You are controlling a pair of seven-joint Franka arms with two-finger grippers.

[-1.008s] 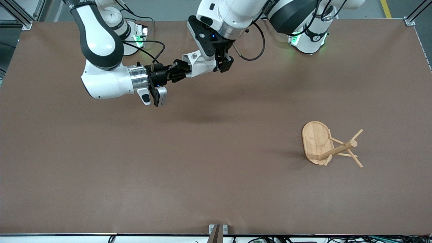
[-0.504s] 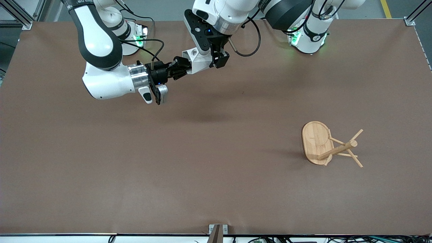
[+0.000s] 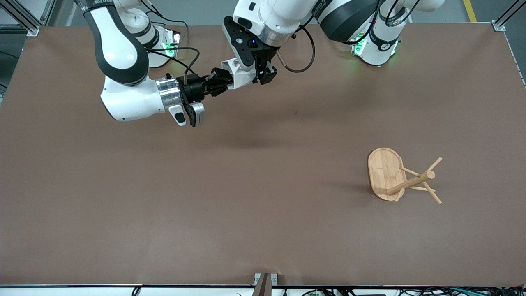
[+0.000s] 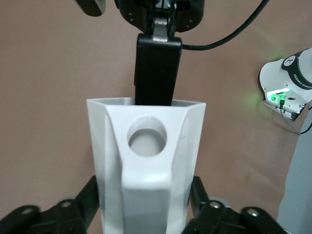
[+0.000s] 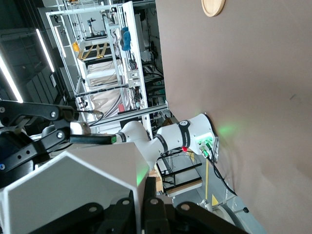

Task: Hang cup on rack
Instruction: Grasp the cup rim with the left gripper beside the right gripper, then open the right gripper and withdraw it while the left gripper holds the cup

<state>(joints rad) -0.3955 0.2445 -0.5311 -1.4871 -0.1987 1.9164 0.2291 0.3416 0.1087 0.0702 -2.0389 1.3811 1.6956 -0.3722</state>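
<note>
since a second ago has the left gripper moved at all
Yes. In the front view the left gripper, now closing around the cup, has shifted up toward the robots' bases and slightly toward the right arm's end, judged against the still rack.

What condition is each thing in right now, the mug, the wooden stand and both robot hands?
cup: in the air, gripped by the right gripper, not hung.
rack: upright on the table toward the left arm's end, pegs bare.
left gripper: closing around the cup's body, over the table.
right gripper: shut on the cup's rim, over the table.
</note>
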